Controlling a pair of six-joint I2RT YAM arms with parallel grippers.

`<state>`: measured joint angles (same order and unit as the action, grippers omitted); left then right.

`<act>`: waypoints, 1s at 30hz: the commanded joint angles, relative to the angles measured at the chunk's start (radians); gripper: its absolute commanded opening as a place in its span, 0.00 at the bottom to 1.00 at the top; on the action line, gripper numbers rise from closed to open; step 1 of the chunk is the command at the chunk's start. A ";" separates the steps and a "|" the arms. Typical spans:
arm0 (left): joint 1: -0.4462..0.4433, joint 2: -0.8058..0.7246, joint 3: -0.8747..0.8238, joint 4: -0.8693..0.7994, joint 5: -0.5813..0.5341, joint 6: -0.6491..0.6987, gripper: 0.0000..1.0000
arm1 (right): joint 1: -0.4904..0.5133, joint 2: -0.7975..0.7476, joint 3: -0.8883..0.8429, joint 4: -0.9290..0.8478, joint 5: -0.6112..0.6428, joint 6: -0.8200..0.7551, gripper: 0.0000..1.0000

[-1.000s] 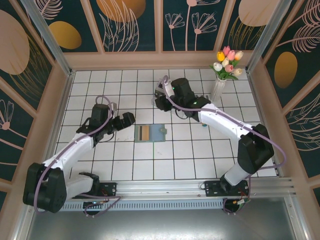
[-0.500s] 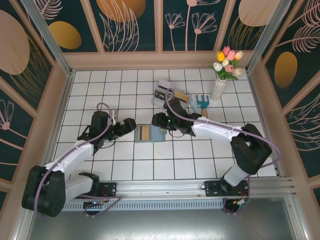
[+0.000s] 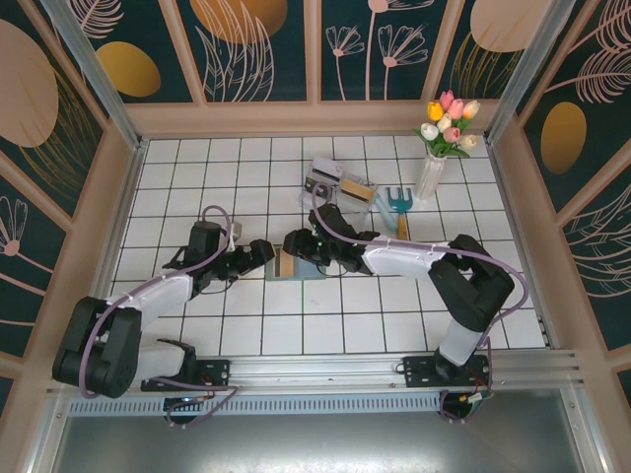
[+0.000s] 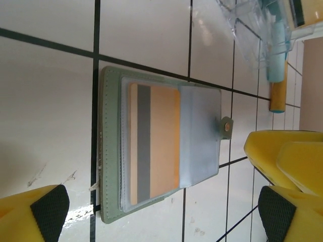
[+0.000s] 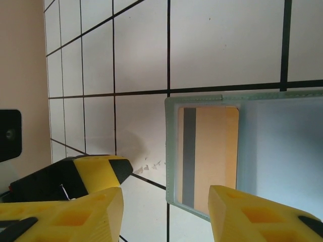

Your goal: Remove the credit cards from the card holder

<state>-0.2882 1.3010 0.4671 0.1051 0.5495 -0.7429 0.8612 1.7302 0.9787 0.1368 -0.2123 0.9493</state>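
Observation:
The card holder [image 3: 298, 264] lies open and flat on the white tiles. A tan-orange credit card [image 4: 154, 143] with a grey stripe sits in its clear sleeve, and the same credit card [image 5: 209, 156] shows in the right wrist view. My left gripper [image 3: 260, 254] hovers at the card holder's left edge, open, its black pads [image 4: 48, 209] wide apart over the grey-green rim [image 4: 108, 151]. My right gripper [image 3: 295, 243] hangs over the back of the holder, open, its yellow fingers [image 5: 75, 217] straddling the holder's corner [image 5: 170, 151] with nothing held.
A clear plastic compartment tray [image 3: 333, 183] stands behind the holder, with a teal garden fork [image 3: 397, 201] beside it. A vase of tulips [image 3: 442, 143] stands at the back right. The tray [image 4: 252, 35] and the fork's orange handle [image 4: 276, 88] show at the left wrist view's top right.
My right gripper has swung from the tray at the back down and left to the card holder. The left gripper has slid right, up to the holder's edge.

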 commanded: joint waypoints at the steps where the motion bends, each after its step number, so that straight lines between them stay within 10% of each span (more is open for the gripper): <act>1: -0.017 0.029 0.007 0.040 -0.005 -0.020 0.97 | 0.004 0.030 -0.014 0.069 -0.041 0.034 0.49; 30: -0.066 0.089 0.026 0.112 -0.022 -0.044 0.44 | -0.005 0.182 0.109 -0.137 0.004 -0.009 0.28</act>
<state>-0.3466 1.3724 0.4679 0.1741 0.4988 -0.7792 0.8600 1.8931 1.0557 0.0364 -0.2176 0.9554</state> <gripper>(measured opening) 0.451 0.286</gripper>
